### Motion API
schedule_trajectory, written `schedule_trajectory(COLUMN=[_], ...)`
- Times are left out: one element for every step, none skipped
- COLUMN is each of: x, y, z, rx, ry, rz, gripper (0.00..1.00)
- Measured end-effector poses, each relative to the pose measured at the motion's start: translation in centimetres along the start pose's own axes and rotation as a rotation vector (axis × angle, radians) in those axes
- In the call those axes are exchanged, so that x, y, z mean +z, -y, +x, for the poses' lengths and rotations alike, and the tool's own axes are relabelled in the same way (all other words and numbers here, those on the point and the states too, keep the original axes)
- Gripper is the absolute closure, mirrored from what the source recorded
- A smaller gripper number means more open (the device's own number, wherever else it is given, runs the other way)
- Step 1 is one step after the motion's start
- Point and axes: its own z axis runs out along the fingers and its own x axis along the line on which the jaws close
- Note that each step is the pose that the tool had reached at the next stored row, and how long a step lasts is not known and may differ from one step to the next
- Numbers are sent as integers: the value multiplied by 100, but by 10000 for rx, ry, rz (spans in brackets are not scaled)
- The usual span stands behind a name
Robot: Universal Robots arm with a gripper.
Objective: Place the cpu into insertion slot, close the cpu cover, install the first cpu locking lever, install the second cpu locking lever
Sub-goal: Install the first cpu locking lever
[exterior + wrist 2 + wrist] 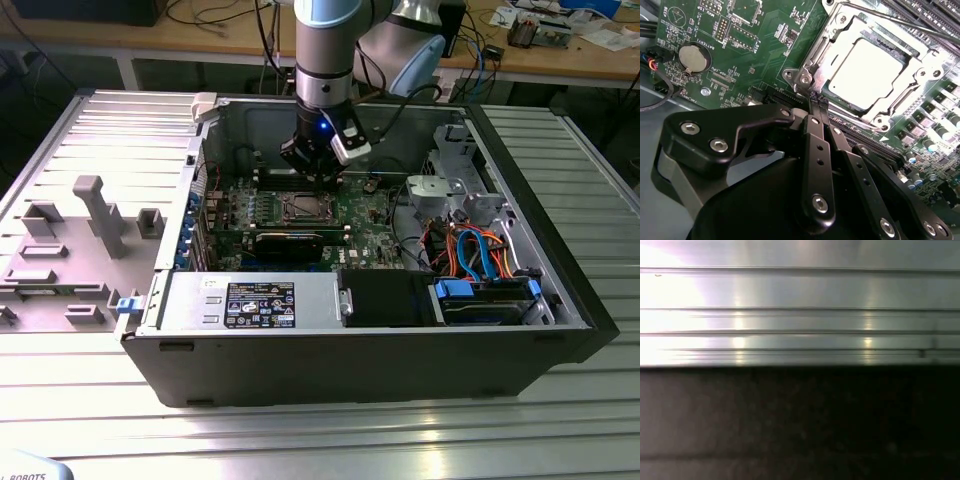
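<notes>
Exterior view: a robot arm reaches down into an open computer case (560, 300) lying on a ribbed metal surface (300, 440). Its pincer (318, 172) hangs just beyond the insertion slot (303, 208), which sits near the middle of the green motherboard (370, 225). A grey tray with holders for parts lies at the exterior view's left, and a bundle of blue and orange cables (475, 250) fills the bay at the exterior view's right.

Second wrist view: the black pincer (819, 101) has its fingers pressed together, the tips meeting at the near corner of the socket frame, beside a screw post and the end of a thin metal lever (807, 65). Whether anything is nipped between the tips cannot be told. The cpu (871, 71) lies in the insertion slot (932, 70), its pale face showing through the window of the cpu cover (840, 37), which appears to lie flat over it. A coin battery (692, 58) sits well apart on the board.

First wrist view: a band of ribbed, bright metal (800, 305) runs above a dark, blurred area, too vague to identify.

Judged from these views, the chip is seated and the cover looks lowered; the work appears to stand at the locking levers, and whether either is fully latched cannot be read.
</notes>
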Motion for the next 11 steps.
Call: schedule_trajectory(x=[-1,-2,-2,-1,3,8,15,18,24,31,34], y=[2,2,3,3,4,4,4,5,5,4,4], z=[0,0,0,0,0,0,0,1,1,1,1], rx=[1,2,1,0,0,-1,-3,-3,-2,-3,-3], ry=[1,1,0,-1,0,0,-2,-3,-2,0,-1], rz=[-1,-1,1,2,4,15,41,51,60,61,63], gripper=[89,89,89,89,89,89,89,89,89,89,89])
